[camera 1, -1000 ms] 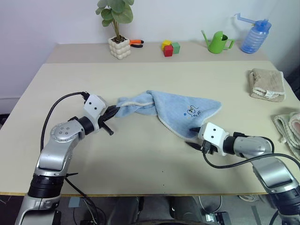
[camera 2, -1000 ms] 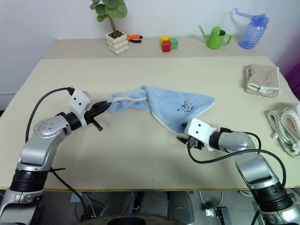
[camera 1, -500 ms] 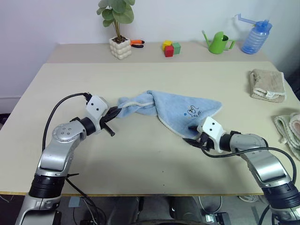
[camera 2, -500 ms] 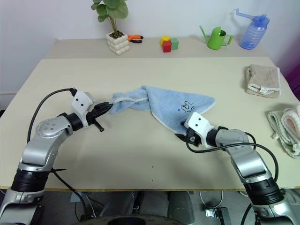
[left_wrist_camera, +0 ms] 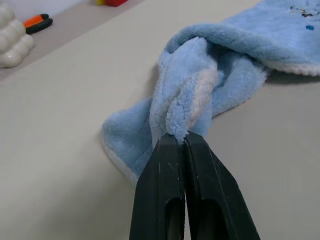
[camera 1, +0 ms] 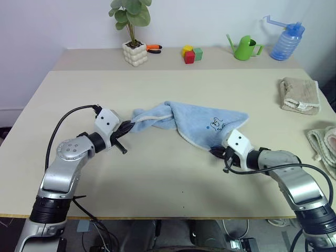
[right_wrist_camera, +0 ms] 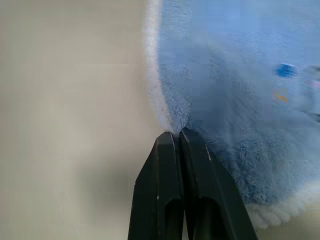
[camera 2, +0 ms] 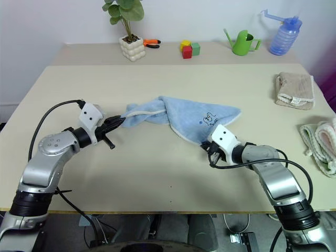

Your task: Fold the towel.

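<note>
Right claw (right_wrist_camera: 174, 134) pinched tight on towel (camera 1: 191, 122) at whitish hem, near corner w/ small dark motif. Left claw (left_wrist_camera: 181, 140) clamped on bunched, twisted end of same towel. Towel stretched betw. both claws, mid part resting on tabletop (camera 1: 157, 178), crumpled, not folded. Beyond right claw, further out: tan folded towel (camera 1: 299, 94) & white-pink towel (camera 1: 321, 140) at tabletop edge.

Beige table (camera 1: 157, 173) — blue towel (camera 1: 194, 119), tan towel (camera 1: 299, 94).
</note>
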{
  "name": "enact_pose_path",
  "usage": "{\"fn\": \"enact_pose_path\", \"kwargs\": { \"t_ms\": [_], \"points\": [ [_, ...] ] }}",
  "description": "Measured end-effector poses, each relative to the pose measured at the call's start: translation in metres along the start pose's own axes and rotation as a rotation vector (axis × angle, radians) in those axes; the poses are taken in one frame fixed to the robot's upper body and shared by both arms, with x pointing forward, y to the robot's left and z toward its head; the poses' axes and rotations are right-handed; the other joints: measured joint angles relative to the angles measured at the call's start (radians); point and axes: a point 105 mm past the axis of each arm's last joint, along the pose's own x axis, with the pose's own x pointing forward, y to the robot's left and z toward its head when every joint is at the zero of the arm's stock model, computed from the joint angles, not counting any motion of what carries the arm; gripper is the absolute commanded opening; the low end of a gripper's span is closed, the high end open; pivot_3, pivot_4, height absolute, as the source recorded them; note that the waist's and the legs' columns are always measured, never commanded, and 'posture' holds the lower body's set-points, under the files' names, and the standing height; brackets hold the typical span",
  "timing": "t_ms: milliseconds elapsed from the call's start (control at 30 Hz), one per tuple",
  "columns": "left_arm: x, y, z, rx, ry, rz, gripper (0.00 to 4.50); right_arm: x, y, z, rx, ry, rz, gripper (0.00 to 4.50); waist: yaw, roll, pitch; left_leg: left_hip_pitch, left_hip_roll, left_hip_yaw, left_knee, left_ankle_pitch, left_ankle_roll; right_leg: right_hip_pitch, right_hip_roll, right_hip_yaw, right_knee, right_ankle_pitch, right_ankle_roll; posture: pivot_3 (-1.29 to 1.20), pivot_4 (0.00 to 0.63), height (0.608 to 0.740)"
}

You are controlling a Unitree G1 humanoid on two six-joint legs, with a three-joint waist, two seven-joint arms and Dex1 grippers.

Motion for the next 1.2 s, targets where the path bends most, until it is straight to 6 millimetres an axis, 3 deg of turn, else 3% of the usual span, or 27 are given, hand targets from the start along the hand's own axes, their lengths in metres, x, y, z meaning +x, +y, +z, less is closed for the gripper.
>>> {"fn": "enact_pose_path", "kwargs": {
  "t_ms": [200,333,433,533,600,700,833,933,1033,1100,1200],
  "points": [
    [0.018,0.039,0.055,0.069,-0.184,0.121,0.0,-0.011,-0.064,0.055,-0.188,-0.113,-0.221,0.03,-0.001,0.0,0.001,-0.001,0.0,0.0,0.0,0.003,-0.005,-0.001,0.0,0.0,0.0,0.0,0.0,0.0,0.15,0.732],
    [0.026,0.093,0.104,0.152,-0.318,0.344,0.0,-0.025,-0.118,0.101,-0.312,-0.2,-0.442,0.03,-0.003,-0.001,0.002,-0.003,0.0,0.001,0.0,0.004,-0.008,-0.003,0.0,0.0,0.0,0.001,0.0,0.0,0.15,0.732],
    [0.01,0.133,0.144,0.18,-0.437,0.522,0.0,-0.046,-0.144,0.141,-0.375,-0.305,-0.567,0.03,-0.008,-0.002,0.002,-0.006,0.0,0.001,0.0,0.005,-0.008,-0.006,0.0,0.0,-0.001,0.001,0.0,0.0,0.15,0.732],
    [-0.011,0.153,0.158,0.205,-0.485,0.592,0.0,-0.062,-0.153,0.166,-0.409,-0.386,-0.619,0.03,-0.015,-0.001,0.001,-0.012,-0.001,0.001,-0.001,0.004,-0.007,-0.012,-0.001,0.0,-0.001,0.001,0.001,0.0,0.15,0.732],
    [-0.018,0.157,0.149,0.199,-0.463,0.582,0.0,-0.067,-0.152,0.171,-0.408,-0.415,-0.613,0.03,-0.023,-0.001,0.001,-0.015,-0.001,0.0,0.0,0.004,-0.007,-0.015,-0.001,-0.001,-0.001,0.001,0.001,0.0,0.15,0.732],
    [-0.027,0.148,0.12,0.19,-0.395,0.517,0.0,-0.067,-0.14,0.166,-0.395,-0.427,-0.531,0.03,-0.027,-0.001,0.001,-0.015,-0.001,0.0,0.001,0.004,-0.007,-0.015,-0.001,-0.001,-0.001,0.001,0.001,0.0,0.15,0.732],
    [-0.049,0.127,0.071,0.123,-0.254,0.407,0.0,-0.063,-0.107,0.126,-0.326,-0.338,-0.309,0.03,-0.03,-0.001,0.001,-0.015,0.0,0.0,0.002,0.004,-0.006,-0.015,0.0,0.0,0.001,0.001,0.001,0.0,0.15,0.732],
    [-0.075,0.099,0.028,0.05,-0.093,0.277,0.0,-0.064,-0.073,0.076,-0.203,-0.183,-0.093,0.03,-0.028,0.0,0.002,-0.015,0.0,0.0,0.003,0.004,-0.006,-0.014,0.0,0.001,0.001,0.001,0.001,0.0,0.15,0.732],
    [-0.094,0.063,-0.008,-0.05,0.07,0.124,0.0,-0.073,-0.041,0.048,-0.113,-0.07,0.088,0.03,-0.024,0.002,0.002,-0.013,0.0,0.0,0.003,-0.001,0.002,-0.012,-0.001,0.002,0.001,0.001,0.0,0.0,0.15,0.732],
    [-0.105,0.046,-0.018,-0.087,0.145,0.048,0.0,-0.081,-0.024,0.041,-0.087,-0.024,0.172,0.03,-0.02,0.001,0.002,-0.012,0.001,0.0,0.004,-0.001,0.002,-0.01,0.0,0.002,0.0,0.001,0.0,0.0,0.15,0.732],
    [-0.117,0.039,-0.024,-0.113,0.204,0.018,0.0,-0.089,-0.013,0.031,-0.051,0.014,0.229,0.03,-0.008,0.001,0.002,-0.009,0.001,0.001,0.004,-0.001,0.002,-0.007,0.0,0.002,0.0,0.001,0.0,0.0,0.15,0.732]
  ]
}}
